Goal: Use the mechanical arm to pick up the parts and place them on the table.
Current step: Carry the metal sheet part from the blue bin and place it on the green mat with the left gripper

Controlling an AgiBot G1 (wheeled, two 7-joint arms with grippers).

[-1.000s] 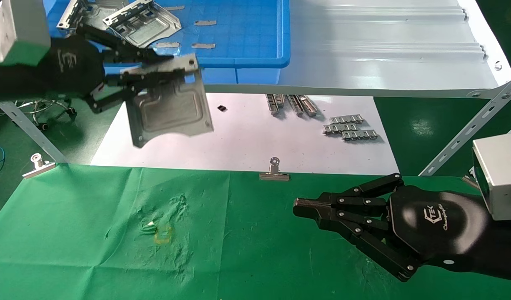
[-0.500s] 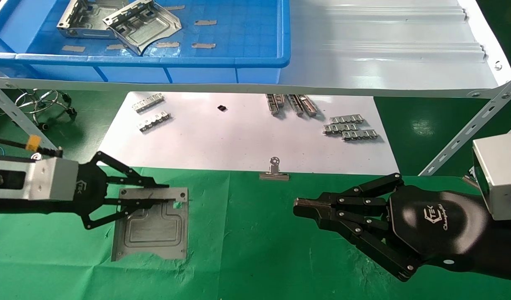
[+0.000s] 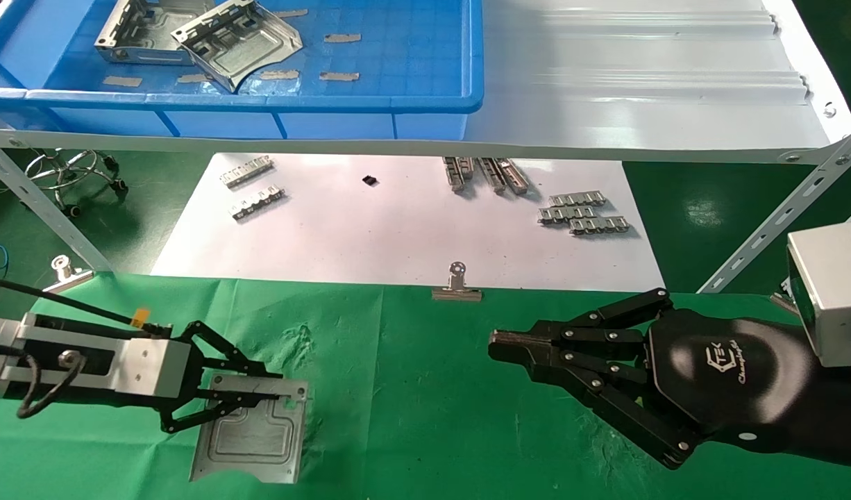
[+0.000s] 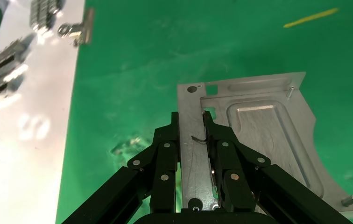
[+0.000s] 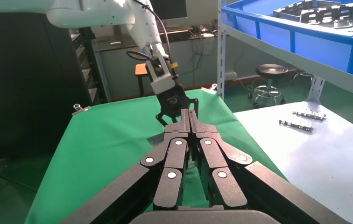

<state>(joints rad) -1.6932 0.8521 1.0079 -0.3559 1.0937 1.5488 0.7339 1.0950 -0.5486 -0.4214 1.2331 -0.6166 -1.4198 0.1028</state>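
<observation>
My left gripper (image 3: 276, 389) is shut on the upturned wall of a silver sheet-metal part (image 3: 252, 437), low over or on the green table (image 3: 425, 389) at its front left; contact with the cloth cannot be told. In the left wrist view the black fingers (image 4: 167, 144) clamp the part's wall (image 4: 191, 154), the embossed plate (image 4: 263, 135) lying flat over the cloth. Two more parts (image 3: 234, 38) lie in the blue bin (image 3: 398, 48) on the shelf. My right gripper (image 3: 498, 344) is shut and empty, parked over the table's right side.
Slim metal link strips (image 3: 582, 212) and a small black piece (image 3: 370, 180) lie on the white sheet (image 3: 398, 229) behind the table. Binder clips (image 3: 457, 285) hold the cloth's back edge. A pale grey shelf (image 3: 641, 83) overhangs the sheet.
My left gripper has carried the part from in front of the blue bin down to the table's front left, moving lower and nearer over the last half second. The right arm has not moved.
</observation>
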